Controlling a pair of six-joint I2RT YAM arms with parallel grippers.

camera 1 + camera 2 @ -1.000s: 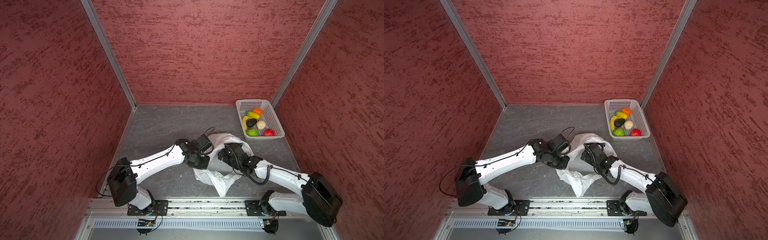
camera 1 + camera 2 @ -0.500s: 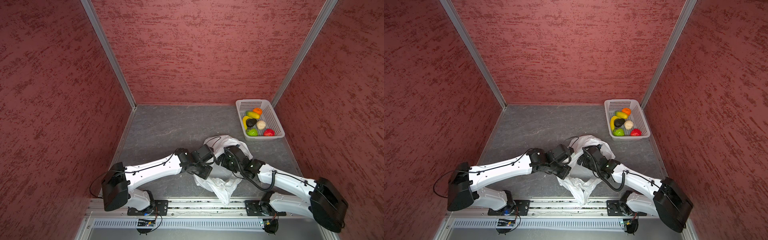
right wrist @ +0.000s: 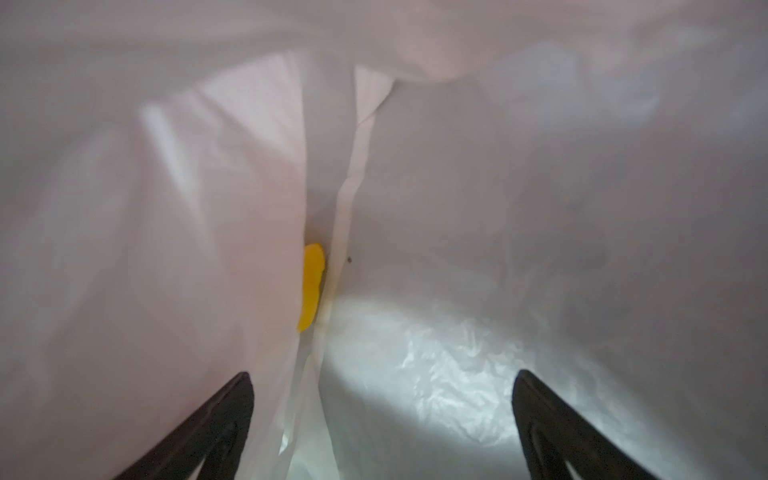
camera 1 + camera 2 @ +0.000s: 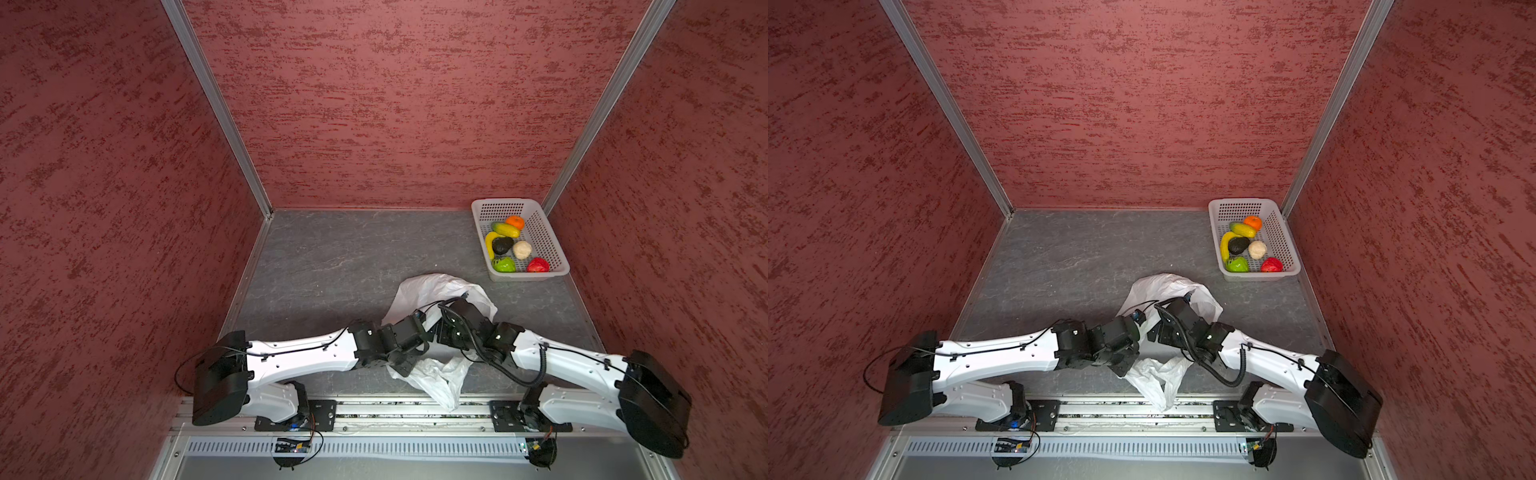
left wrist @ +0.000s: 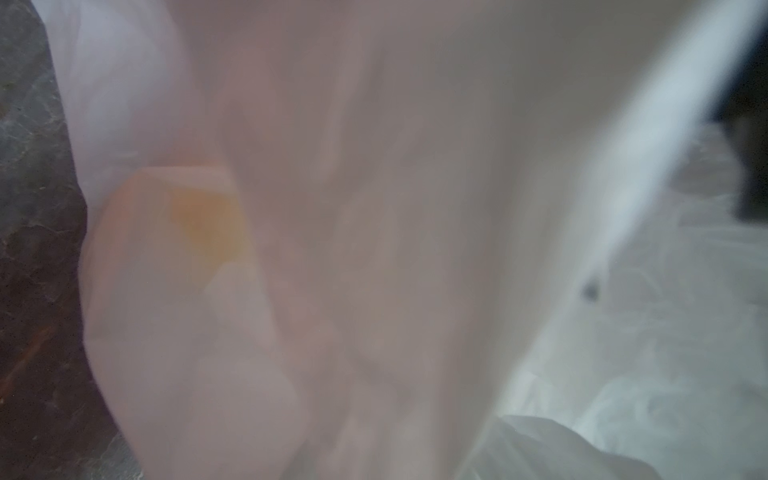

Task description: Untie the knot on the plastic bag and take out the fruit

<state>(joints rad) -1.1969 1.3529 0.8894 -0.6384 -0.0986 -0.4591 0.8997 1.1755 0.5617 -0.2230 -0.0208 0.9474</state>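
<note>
Right wrist view: my right claw [image 3: 382, 374] gapes wide, empty, inside the plastic bag [image 3: 540, 208]. The yellow fruit [image 3: 311, 286] sits deeper in the bag, half behind a fold, so closing now could pinch film instead.

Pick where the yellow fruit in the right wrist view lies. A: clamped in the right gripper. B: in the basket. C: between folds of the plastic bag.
C: the yellow fruit sits between folds of the plastic bag, ahead of the right gripper, whose jaws stand open and apart from it.
</note>
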